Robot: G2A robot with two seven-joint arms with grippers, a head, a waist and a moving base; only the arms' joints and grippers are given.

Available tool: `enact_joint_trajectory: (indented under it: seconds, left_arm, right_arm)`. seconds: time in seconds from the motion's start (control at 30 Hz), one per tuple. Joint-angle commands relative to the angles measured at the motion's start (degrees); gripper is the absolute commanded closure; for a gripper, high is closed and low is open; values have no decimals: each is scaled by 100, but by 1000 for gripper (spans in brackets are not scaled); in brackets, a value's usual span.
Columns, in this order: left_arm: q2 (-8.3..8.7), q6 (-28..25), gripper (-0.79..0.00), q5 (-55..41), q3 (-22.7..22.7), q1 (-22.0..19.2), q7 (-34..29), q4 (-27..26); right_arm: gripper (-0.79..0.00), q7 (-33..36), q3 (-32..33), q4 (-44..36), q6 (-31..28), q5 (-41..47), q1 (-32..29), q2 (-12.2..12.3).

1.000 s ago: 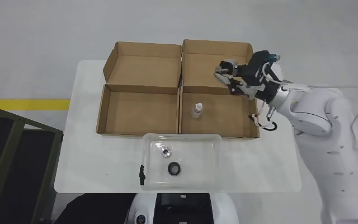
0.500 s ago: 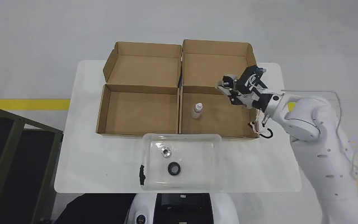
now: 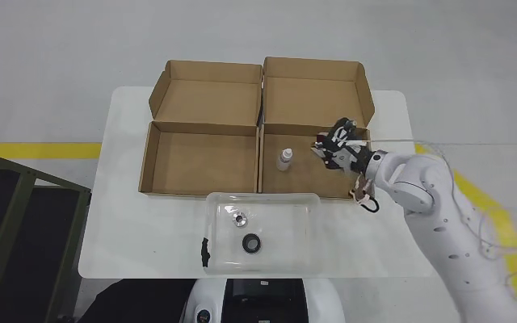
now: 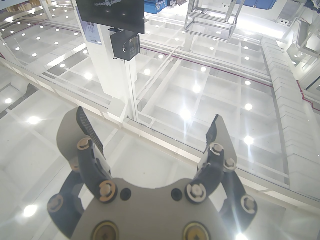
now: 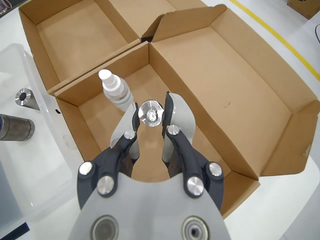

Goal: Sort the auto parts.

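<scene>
Right gripper point(image 5: 151, 106) pinching a round metal part point(image 5: 151, 118) between its fingers, held over the right box point(image 3: 307, 182); height above the box floor hard to tell. Part is at about 3 o'clock of the bottle point(image 3: 284, 158), which stands upright in the same box. Left gripper point(image 4: 147, 126) spread wide, nothing in it, pointing at the ceiling. Progress, judged: roughly midway. The bottle is already in the right box and the metal part looks ready to drop there; the left box point(image 3: 198, 161), at 9 o'clock of the right one, has nothing in it. Left to do: two parts in the clear tray point(image 3: 295, 238) at 6 o'clock of the boxes, a small silver cone point(image 3: 240, 218) and a dark cylinder point(image 3: 253, 242) just at its 5 o'clock. Room: box floor open at 3 and 6 o'clock of the held part. Bottle is near on the 9 o'clock side, so a release should stay off it or it may tip. Box front wall stands between box and tray, so the gripper needs to lift over it; lids lie folded back flat at 12 o'clock. Tray sits near the worktop point(image 3: 129, 202) edge at 6 o'clock, parts well inside its rim
</scene>
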Motion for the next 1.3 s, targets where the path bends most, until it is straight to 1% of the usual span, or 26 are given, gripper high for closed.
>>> enact_joint_trajectory:
  seconds: [0.0, 0.17, 0.37, 0.57, 0.77, 0.8, 0.87, 0.93, 0.97, 1.0, 1.03, 1.17, 1.27]
  left_arm:
    - [0, 0, -785, 0, 0, 0, 0, 0]
    - [0, 0, -785, 0, 0, 0, 0, 0]
    - [0, 0, -785, 0, 0, 0, 0, 0]
    - [0, 0, -785, 0, 0, 0, 0, 0]
    - [0, 0, -785, 0, 0, 0, 0, 0]
    - [0, 0, -785, 0, 0, 0, 0, 0]
    - [0, 0, -785, 0, 0, 0, 0, 0]
    - [0, 0, -785, 0, 0, 0, 0, 0]
    - [0, 0, -785, 0, 0, 0, 0, 0]
    - [0, 0, -785, 0, 0, 0, 0, 0]
    - [0, 0, -785, 0, 0, 0, 0, 0]
    - [0, 0, -785, 0, 0, 0, 0, 0]
    - [0, 0, -785, 0, 0, 0, 0, 0]
  right_arm:
    - [0, 21, -65, 71, 32, -45, 18, -9]
    - [0, 204, -274, 232, 141, -188, 112, -42]
    - [0, 541, -629, 535, 271, -430, 388, -111]
    - [0, 708, -914, 902, 301, -422, 649, -191]
    - [0, 845, -1114, 1100, 303, -422, 811, -251]
    - [-71, 867, -1144, 1127, 310, -421, 837, -261]
    - [-243, 891, -1200, 1169, 315, -410, 885, -281]
    - [-459, 919, -1245, 1204, 323, -409, 925, -298]
    - [-591, 933, -1267, 1217, 323, -409, 944, -306]
    - [-662, 939, -1283, 1234, 332, -400, 958, -314]
    - [-785, 948, -1300, 1243, 331, -394, 972, -321]
    - [-785, 872, -1275, 1118, 350, -394, 993, -328]
    - [-785, 768, -1117, 818, 369, -385, 912, -297]
